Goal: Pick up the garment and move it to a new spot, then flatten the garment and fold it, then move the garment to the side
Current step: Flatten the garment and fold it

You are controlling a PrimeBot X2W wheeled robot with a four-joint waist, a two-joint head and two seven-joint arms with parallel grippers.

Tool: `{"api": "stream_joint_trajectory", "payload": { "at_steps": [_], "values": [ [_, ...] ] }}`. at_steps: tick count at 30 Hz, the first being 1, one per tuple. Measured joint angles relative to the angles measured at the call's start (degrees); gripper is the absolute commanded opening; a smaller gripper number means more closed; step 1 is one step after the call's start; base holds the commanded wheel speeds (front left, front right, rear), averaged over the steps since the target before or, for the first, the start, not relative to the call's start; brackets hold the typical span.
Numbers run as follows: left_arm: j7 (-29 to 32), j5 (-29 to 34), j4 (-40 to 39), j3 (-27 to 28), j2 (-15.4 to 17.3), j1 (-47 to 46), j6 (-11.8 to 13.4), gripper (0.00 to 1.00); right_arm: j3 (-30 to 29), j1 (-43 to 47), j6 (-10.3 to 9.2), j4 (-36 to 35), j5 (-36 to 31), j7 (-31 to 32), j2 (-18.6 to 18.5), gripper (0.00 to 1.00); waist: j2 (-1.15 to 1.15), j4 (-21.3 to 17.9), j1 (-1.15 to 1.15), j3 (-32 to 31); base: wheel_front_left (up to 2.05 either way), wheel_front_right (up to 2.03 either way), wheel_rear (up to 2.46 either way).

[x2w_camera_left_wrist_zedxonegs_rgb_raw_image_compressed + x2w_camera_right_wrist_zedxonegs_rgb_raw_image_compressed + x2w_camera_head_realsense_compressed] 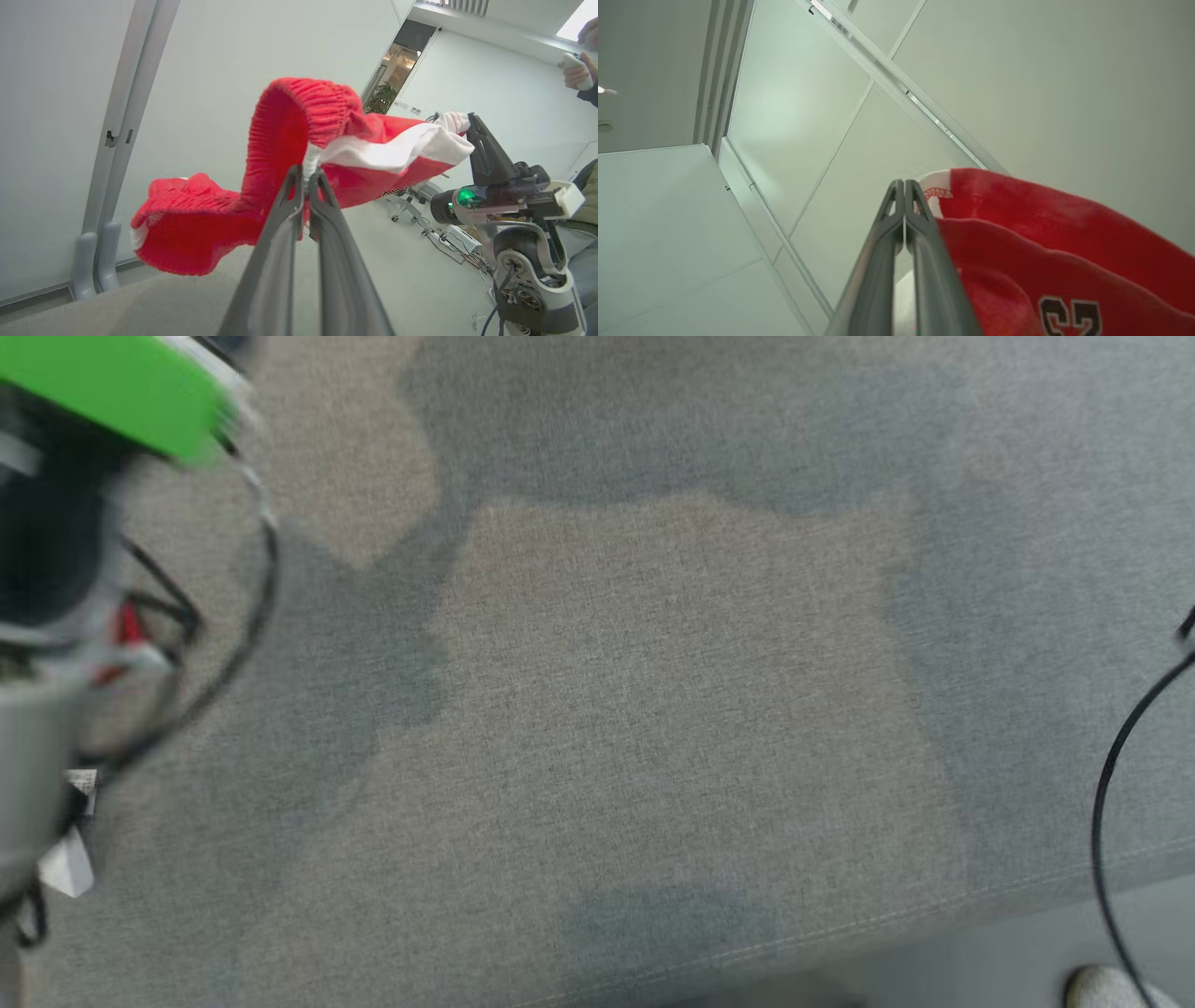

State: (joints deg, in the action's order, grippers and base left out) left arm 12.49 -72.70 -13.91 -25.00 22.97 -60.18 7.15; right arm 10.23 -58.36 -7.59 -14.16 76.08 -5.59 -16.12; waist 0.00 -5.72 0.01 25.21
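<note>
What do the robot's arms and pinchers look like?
The left gripper and right gripper each have two long, dark grey fingers tapering to thin tips. The right wrist is pale grey and black, with a green light and dark cables.

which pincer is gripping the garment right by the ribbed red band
The left pincer: it pinches the garment just under the ribbed arch, while the right pincer holds the far white-edged end.
</note>
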Motion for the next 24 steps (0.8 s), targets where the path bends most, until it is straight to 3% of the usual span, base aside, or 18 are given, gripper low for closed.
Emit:
{"api": "stream_joint_trajectory", "payload": {
  "at_steps": [2,5,8,10,17,24],
  "values": [
    [-1.9,2.9,0.9,-3.4,-0.7,4.4,-0.6,0.0,1.3,5.6,0.01,1.3,0.4,0.0,0.4,0.0,0.0,0.0,0.0,1.6,0.0,0.0,0.0],
    [-6.5,3.0,7.3,-6.4,-3.5,17.9,-1.3,0.0,3.3,20.3,0.0,6.6,0.6,-0.3,0.7,0.0,0.0,-0.2,0.01,3.8,0.0,0.0,0.0],
    [-9.5,5.9,13.2,-10.2,-2.3,30.5,-2.6,0.0,5.2,34.5,0.92,12.0,0.7,-1.1,0.7,0.0,0.0,-0.4,0.0,5.1,0.0,0.0,0.0],
    [-12.3,5.8,14.7,-9.4,-2.1,34.8,-3.0,0.0,5.6,40.3,1.7,15.2,0.6,-2.4,0.8,0.0,0.0,-0.7,-0.01,5.3,0.0,0.0,0.0],
    [-18.4,1.6,18.6,-6.1,-5.4,37.0,-5.7,0.0,3.8,44.9,6.34,21.2,0.6,-6.5,1.8,0.0,0.0,-0.7,-0.02,3.1,0.0,0.0,0.0],
    [-18.0,1.3,18.7,-10.6,-5.6,41.5,-9.0,0.0,2.7,44.8,9.68,23.0,-1.2,-6.9,-0.9,0.0,0.0,0.0,-0.02,-0.7,0.0,0.0,0.0]
  ]
}}
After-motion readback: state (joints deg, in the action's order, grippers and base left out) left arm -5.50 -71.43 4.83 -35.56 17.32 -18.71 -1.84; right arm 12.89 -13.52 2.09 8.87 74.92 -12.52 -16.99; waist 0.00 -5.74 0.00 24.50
